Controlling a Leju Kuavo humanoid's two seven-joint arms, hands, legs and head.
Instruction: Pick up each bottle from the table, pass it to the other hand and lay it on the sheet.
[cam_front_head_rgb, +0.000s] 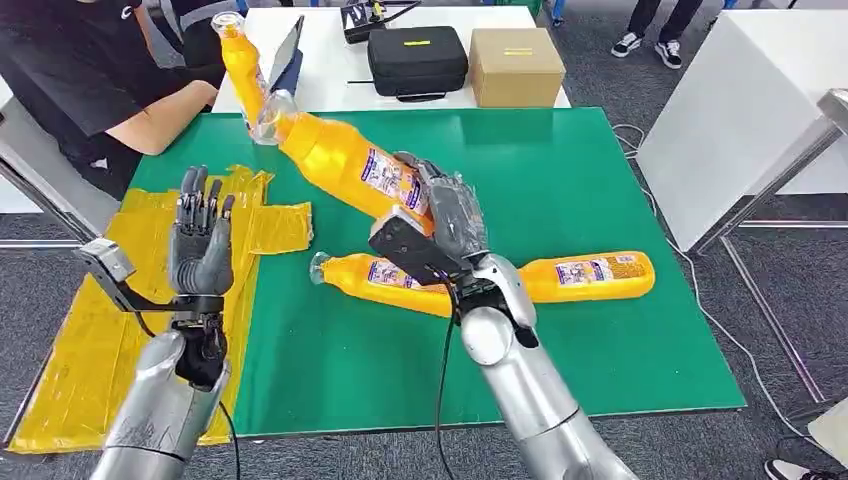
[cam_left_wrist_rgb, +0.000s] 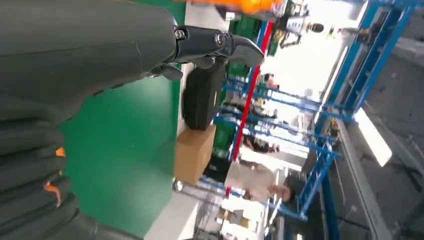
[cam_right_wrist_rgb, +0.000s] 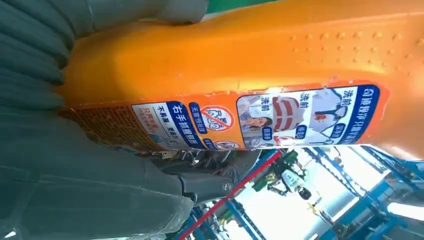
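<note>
Your right hand (cam_front_head_rgb: 450, 215) grips the lifted orange bottle (cam_front_head_rgb: 345, 160) by its labelled base at frame centre, neck tilted toward upper left. It looks full, rigid and slick, so have your left hand (cam_front_head_rgb: 203, 240), fingers spread and empty, take the waist above the label.

held bottle (cam_right_wrist_rgb: 240, 70) label: chinese text, a prohibition sign.

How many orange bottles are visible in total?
3: one bottle lifted in the right hand, one lying on the green mat, and one standing near a person at the far edge.
</note>
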